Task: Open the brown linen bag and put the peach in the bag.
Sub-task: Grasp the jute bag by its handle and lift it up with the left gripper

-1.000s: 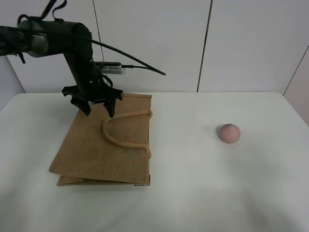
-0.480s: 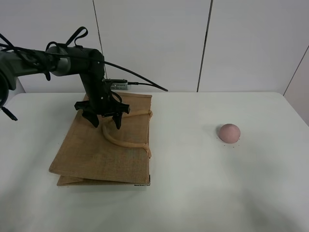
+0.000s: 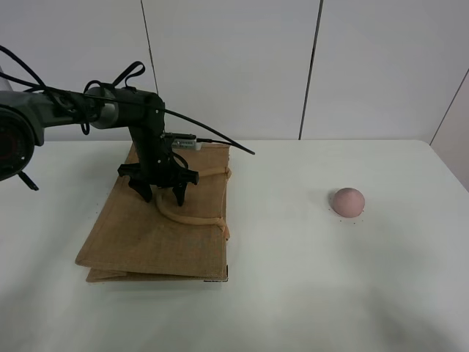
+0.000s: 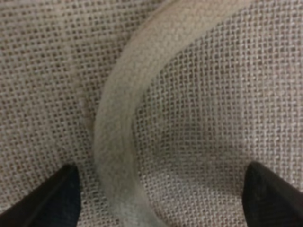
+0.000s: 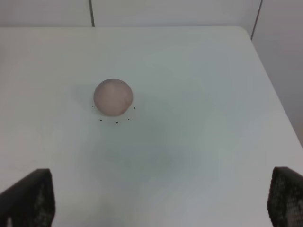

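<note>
Wide-spread left tool straddles the beige rope handle of the flat tan-brown woven bag; round dusty-pink peach lies at its 3 o'clock; right tool also wide.

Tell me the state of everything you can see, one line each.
brown linen bag: lying flat on the table, closed.
handle: resting on the bag, not gripped.
peach: on the table, untouched.
left pincer: open, straddling the handle.
right pincer: open, empty, above the table.
</note>
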